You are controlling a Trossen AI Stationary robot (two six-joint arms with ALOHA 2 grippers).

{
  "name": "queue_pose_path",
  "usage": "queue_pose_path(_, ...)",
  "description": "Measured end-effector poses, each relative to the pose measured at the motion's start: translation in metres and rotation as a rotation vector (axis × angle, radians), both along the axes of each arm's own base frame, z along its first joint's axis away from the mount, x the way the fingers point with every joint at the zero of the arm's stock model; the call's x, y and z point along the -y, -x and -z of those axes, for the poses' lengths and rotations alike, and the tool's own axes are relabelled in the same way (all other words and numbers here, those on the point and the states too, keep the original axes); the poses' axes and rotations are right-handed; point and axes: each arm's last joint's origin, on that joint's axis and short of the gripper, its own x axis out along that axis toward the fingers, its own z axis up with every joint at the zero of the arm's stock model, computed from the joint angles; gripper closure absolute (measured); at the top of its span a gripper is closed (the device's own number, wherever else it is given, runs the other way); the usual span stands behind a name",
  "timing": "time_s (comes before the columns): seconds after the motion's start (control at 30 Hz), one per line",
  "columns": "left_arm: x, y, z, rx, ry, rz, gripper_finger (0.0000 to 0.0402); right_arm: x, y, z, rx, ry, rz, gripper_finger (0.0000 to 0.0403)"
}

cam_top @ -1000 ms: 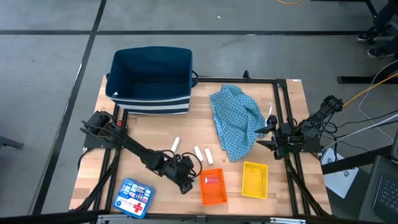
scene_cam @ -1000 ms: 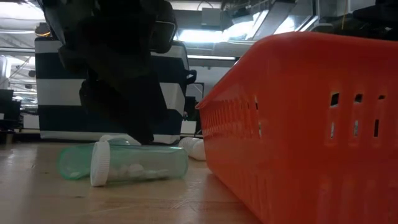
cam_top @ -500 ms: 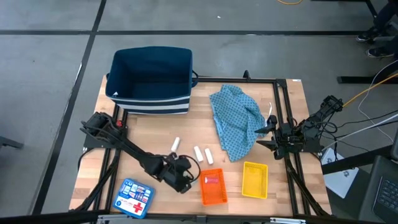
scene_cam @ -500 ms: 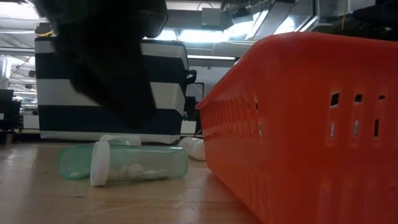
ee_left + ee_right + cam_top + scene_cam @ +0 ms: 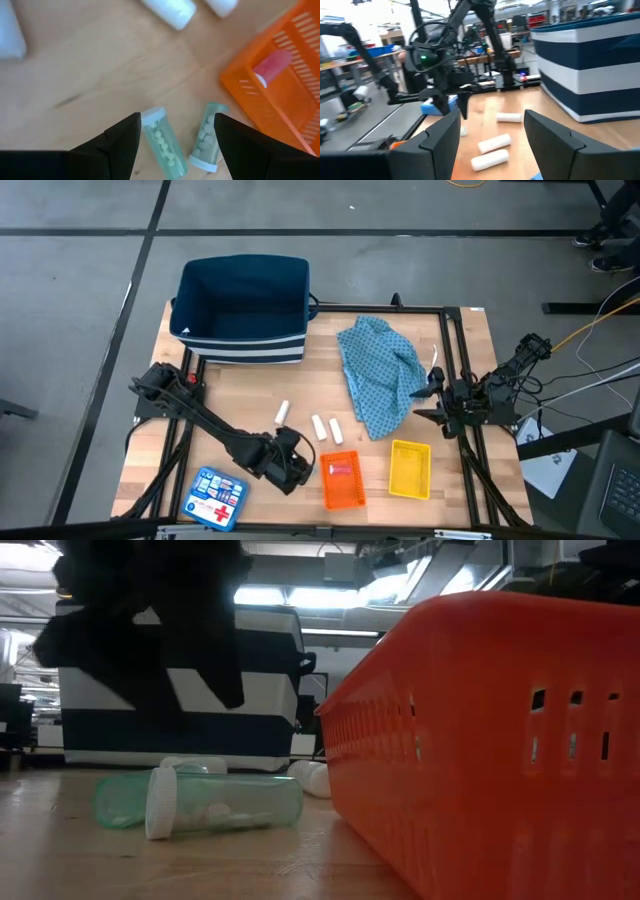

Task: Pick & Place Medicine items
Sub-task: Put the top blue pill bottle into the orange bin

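left gripper (image 5: 172, 132) hovers spread and empty over two green pill vials (image 5: 162, 143) lying just beside the orange tray (image 5: 343, 482), which holds a red vial (image 5: 272, 68), three white sticks (image 5: 320, 425) lie near, right gripper (image 5: 492, 131) spread, waiting at the table's right edge.

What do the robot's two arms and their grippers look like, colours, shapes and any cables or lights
Both arms are dark, nearly black, built of slim jointed segments. The left gripper ends in two flat, angular black fingers; the right gripper has the same pair. The left arm, seen from the right wrist, carries a small green light. Black cables trail behind the right arm.
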Motion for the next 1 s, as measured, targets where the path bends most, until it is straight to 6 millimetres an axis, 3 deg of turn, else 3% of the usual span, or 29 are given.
queue_pose_path(0.4, 0.004, -0.006, 0.034, -0.074, 0.105, -0.219, 0.0153, -0.002, 0.0, 0.0, 0.028, 0.154, -0.046, 0.0183)
queue_pose_path(0.67, 0.004, -0.01, 0.046, -0.101, 0.143, -0.284, 0.0157, -0.002, 0.0, 0.002, 0.005, 0.153, -0.046, 0.0183)
queue_pose_path(1.0, -0.011, -0.016, 0.048, -0.159, 0.117, -0.249, 0.0258, -0.002, 0.0, 0.005, -0.02, 0.165, -0.048, 0.0183)
